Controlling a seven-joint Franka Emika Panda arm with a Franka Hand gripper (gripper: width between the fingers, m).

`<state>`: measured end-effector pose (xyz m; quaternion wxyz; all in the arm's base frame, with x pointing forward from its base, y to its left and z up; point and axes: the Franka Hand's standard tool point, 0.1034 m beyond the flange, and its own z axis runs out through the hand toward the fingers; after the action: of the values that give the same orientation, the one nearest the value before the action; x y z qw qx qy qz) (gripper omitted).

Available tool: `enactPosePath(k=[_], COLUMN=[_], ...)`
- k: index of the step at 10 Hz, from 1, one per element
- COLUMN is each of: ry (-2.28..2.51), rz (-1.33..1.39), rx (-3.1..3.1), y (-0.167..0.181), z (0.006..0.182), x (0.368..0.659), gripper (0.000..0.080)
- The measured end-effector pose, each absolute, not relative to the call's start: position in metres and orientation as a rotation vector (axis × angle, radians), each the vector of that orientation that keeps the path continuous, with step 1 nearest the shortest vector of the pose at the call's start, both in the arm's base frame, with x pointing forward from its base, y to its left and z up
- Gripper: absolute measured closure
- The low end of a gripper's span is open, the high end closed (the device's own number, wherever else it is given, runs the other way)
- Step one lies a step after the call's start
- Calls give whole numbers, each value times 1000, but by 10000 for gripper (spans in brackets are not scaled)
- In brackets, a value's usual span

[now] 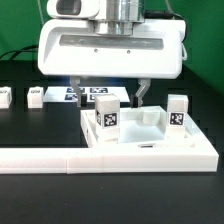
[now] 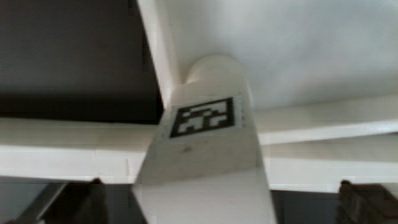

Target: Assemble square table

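Hovering above the tabletop (image 1: 150,150) rim, tool (image 1: 109,98) spread wide, gaps either side of upright leg (image 1: 107,120).

White plastic square tabletop (image 1: 195,148), lower right. White block leg (image 1: 106,117), centre, and another white block leg (image 1: 178,112), right, each carry black-and-white square tags. Black table (image 1: 30,125). Green backdrop (image 1: 15,25), upper left.

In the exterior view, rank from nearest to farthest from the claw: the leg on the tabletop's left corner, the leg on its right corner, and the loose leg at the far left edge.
1. Left-corner leg: between the open claw's fingers.
2. Right-corner leg: across the tabletop, on the exterior view's right.
3. Loose leg: at the exterior view's far left edge.
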<state>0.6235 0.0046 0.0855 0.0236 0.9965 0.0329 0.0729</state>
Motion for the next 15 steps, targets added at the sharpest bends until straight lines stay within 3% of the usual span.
enactPosePath(k=[4,5,6,7,10,15], ry=[187,183,146,146,-111,-998], rz=[220,219,220,221,227,216], rx=[3072,3072,3076,3076,3091,2968], y=[3,3,3,3,2,1], z=[84,84,84,84,84,83], x=[623,622,622,622,623,622], gripper=[197,374,374,508,508,508])
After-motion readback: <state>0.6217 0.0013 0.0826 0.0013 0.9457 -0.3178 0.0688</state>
